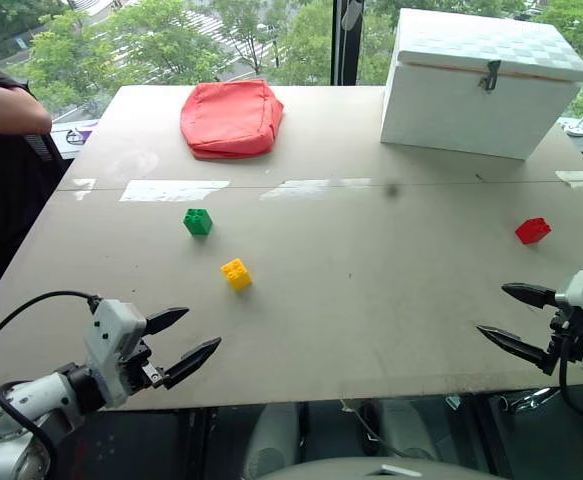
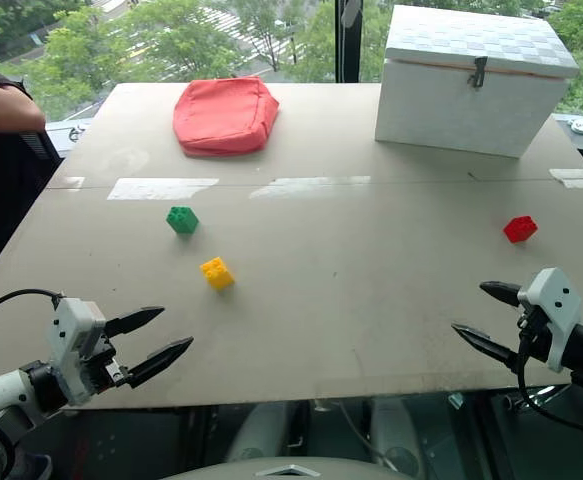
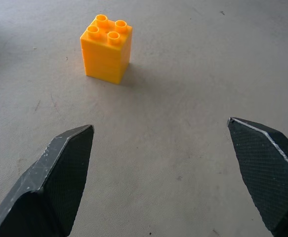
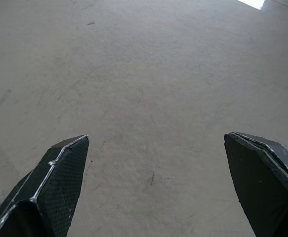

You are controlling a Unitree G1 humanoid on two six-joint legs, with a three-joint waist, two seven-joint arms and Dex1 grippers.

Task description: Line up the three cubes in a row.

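A broad, pale grey-beige counter (image 1: pixel 371 290) fills the scene, its matte top marked with small specks and a seam running across the far half, where window light glares in bright patches. Beyond the far edge are windows looking onto green trees. At the far left a person's arm (image 1: pixel 6 110) in a dark sleeve rests beside the counter. Toward the back, left of centre, lies a red fabric pouch (image 1: pixel 231 118), and at the back right stands a large white box (image 1: pixel 481 85) with a metal latch on its front. The three cubes sit apart and not in a row: the green cube (image 1: pixel 198 222) is left of centre, the yellow cube (image 1: pixel 236 274) is near it, a little closer to the robot and slightly to the right, and the red cube (image 1: pixel 532 231) lies well apart near the right edge. Nothing lies between the cubes. The left hand (image 1: pixel 186 343) hovers at the near left edge, its fingers spread wide and empty, pointing toward the yellow cube, which stands upright ahead of it in the left wrist view, not touched. The right hand (image 1: pixel 511 318) hovers at the near right edge, also spread wide and empty, over bare counter, with the red cube farther back.
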